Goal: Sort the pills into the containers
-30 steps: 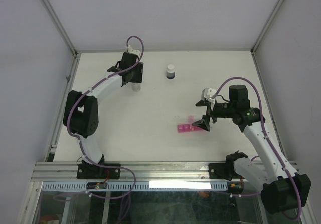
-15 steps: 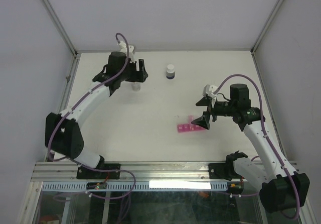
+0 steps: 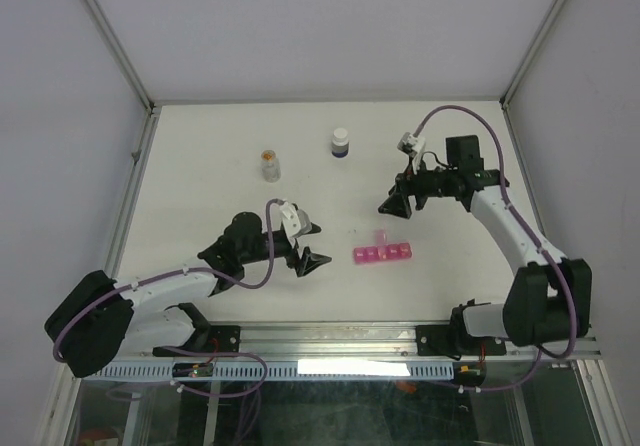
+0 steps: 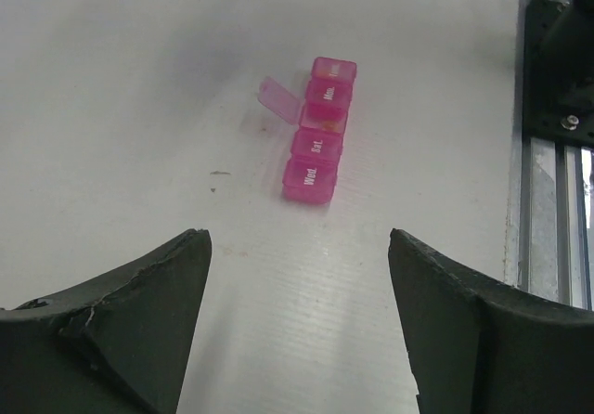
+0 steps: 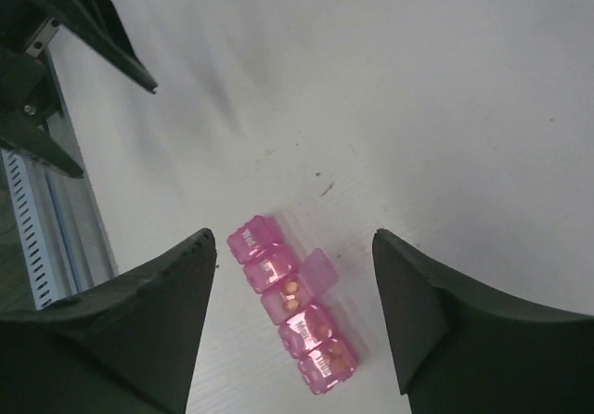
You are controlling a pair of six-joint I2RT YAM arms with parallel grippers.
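The containers are one pink organizer strip (image 3: 381,254) lying front-centre on the white table (image 3: 200,206). One middle lid (image 3: 379,237) stands open. Small orange pills (image 5: 291,293) lie in that open compartment (image 5: 288,295), and more show through the closed end ones. My left gripper (image 3: 312,244) hovers left of the strip, open and empty; its wrist view has the strip (image 4: 318,145) ahead of the gripper (image 4: 297,247). My right gripper (image 3: 397,194) hangs behind and above the strip, open and empty. In its wrist view the strip (image 5: 292,303) lies below the right gripper (image 5: 293,238).
A small clear vial with an orange cap (image 3: 269,166) stands at the back left. A dark bottle with a white cap (image 3: 341,143) stands at the back centre. An aluminium rail (image 3: 330,338) runs along the near edge. White walls close in the table.
My left gripper opened and let go of the vial, then the arm swung forward towards the strip. My right gripper pulled back from the strip, its jaws a little narrower.
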